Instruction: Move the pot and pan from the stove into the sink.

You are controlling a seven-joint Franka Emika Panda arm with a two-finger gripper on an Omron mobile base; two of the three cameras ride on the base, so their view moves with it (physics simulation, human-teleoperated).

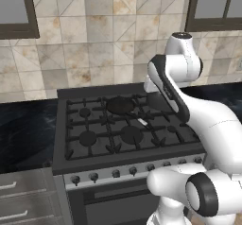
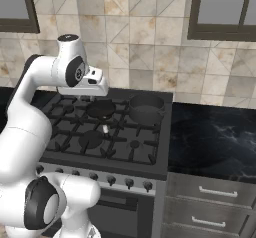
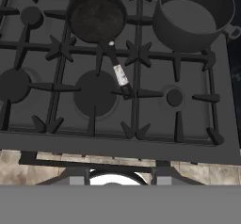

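Tiled kitchen wall, black marbled tabletop either side of the stove [image 2: 107,132]. Pan [image 3: 97,17] sits on a far burner, pot [image 3: 193,13] just right of it at the far right corner. Pan handle runs from the bowl toward the near edge, dark tip nearest. Hand [image 3: 113,177] hovers over the stove's near side, empty; both things lie beyond it. Fingers apart or together: cannot tell.

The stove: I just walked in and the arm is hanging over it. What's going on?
The gripper hovers above the stove, holding nothing. The pan sits on a back burner, handle pointing toward the front, and the pot sits on the back burner beside it. Neither has been picked up yet.
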